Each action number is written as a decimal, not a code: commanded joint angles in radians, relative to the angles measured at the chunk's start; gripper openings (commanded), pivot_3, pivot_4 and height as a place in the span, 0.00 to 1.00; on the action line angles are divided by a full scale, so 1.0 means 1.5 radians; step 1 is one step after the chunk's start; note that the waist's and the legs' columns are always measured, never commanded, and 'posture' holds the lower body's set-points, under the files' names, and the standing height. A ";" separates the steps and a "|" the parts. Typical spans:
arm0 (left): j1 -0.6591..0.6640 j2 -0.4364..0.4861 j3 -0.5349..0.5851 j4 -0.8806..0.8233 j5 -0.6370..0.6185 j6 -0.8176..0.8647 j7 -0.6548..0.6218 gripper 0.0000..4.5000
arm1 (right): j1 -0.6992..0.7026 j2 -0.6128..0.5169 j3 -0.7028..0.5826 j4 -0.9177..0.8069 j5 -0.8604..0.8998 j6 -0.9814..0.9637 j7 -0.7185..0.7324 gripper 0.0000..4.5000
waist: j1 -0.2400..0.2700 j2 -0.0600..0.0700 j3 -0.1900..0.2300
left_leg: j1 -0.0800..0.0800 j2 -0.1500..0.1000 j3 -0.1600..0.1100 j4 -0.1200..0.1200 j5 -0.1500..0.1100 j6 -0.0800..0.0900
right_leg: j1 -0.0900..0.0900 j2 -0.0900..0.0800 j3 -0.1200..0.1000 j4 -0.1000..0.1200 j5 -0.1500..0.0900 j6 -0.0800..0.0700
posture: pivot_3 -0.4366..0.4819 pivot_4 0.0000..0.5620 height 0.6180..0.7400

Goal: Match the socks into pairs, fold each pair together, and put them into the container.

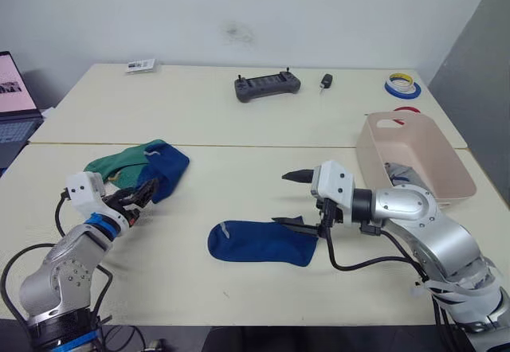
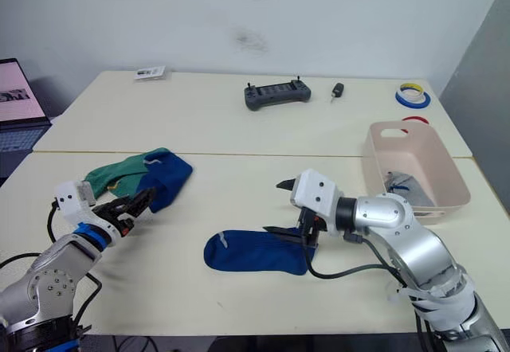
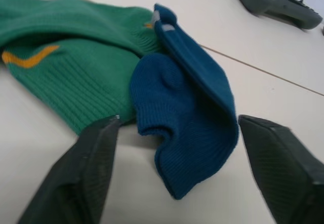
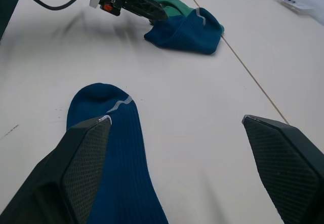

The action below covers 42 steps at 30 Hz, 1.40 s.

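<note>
One royal blue sock (image 1: 259, 242) lies flat at the table's front middle. My right gripper (image 1: 296, 199) stands open over its cuff end, both fingers well above the table. A second blue sock (image 1: 167, 169) lies crumpled over the green socks with yellow marks (image 1: 119, 163) at the left. My left gripper (image 3: 178, 118) is open just short of that blue sock, its fingers either side of the sock's near end. The pale pink container (image 1: 434, 153) stands at the right, with grey sock fabric (image 1: 398, 175) inside it.
A dark grey controller (image 1: 267, 86) and a small black item (image 1: 326, 80) lie at the back of the table. Tape rolls (image 1: 402, 87) sit at the back right. A laptop (image 1: 12, 97) stands at the far left, and a card (image 1: 139, 65) at the back left.
</note>
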 commanded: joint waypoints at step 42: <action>-0.044 -0.079 -0.146 -0.180 -0.346 0.256 0.045 0.63 | 0.024 -0.044 -0.019 -0.031 -0.004 0.000 -0.030 1.00 | -0.001 0.000 0.000 | 0.000 0.000 0.000 0.000 0.002 -0.003 | 0.000 0.000 0.001 0.000 0.000 0.000 | 0.48 0.27 1.00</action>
